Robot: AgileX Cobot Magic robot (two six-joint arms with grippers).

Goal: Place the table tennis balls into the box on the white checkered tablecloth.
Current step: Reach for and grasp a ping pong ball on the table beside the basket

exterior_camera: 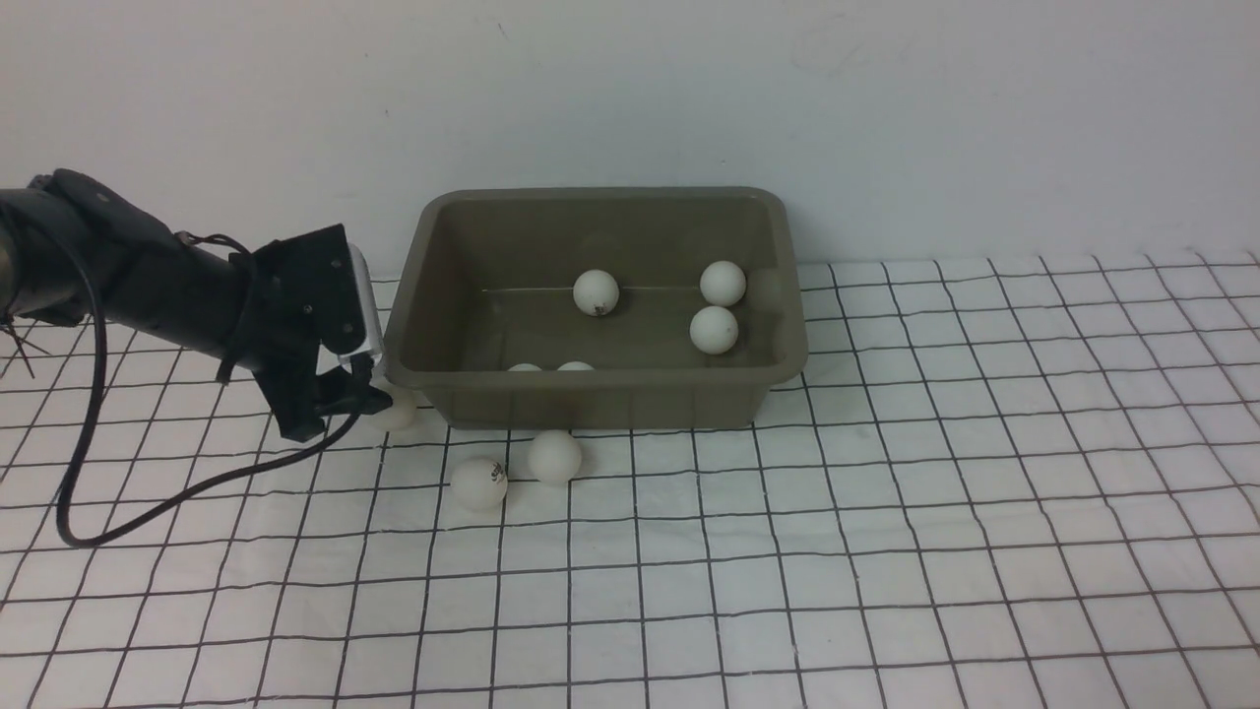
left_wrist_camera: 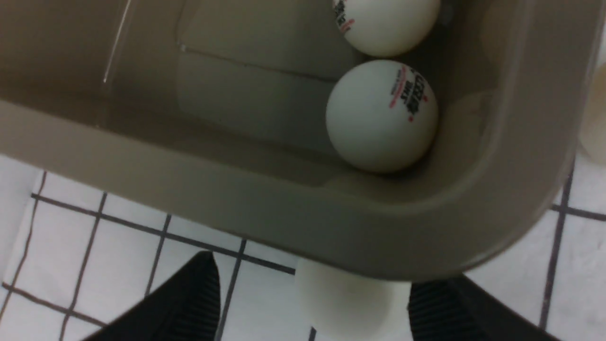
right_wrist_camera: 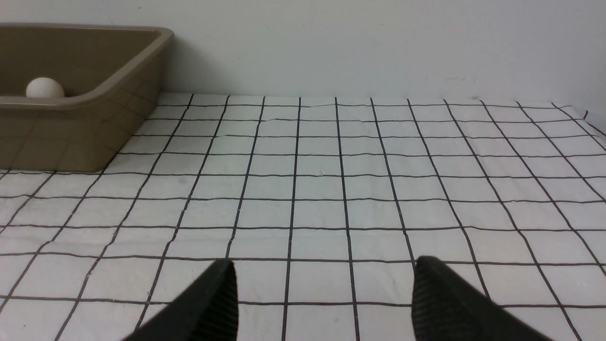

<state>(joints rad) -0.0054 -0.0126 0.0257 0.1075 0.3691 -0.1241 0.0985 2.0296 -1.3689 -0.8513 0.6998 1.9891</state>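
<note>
The white checkered tablecloth [exterior_camera: 886, 512] is lying wrinkled beneath a pale wall [exterior_camera: 630, 89]. Only the wrist views are showing the fingers spread: the left gripper [left_wrist_camera: 312, 284] is hovering near a ball [left_wrist_camera: 350, 308] at lower centre, and the right gripper [right_wrist_camera: 325, 265] is hanging over cloth.

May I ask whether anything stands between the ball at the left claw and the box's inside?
Yes: the ball just beyond the open left claw sits partly under the box's flared corner rim, likely blocking a lift.

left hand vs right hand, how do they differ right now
The left hand is open near a ball beside the box corner; the right hand is open over bare cloth, around nothing. The left hand shows in the front view; the right hand does not. Both are open, with black ribbed fingers.
</note>
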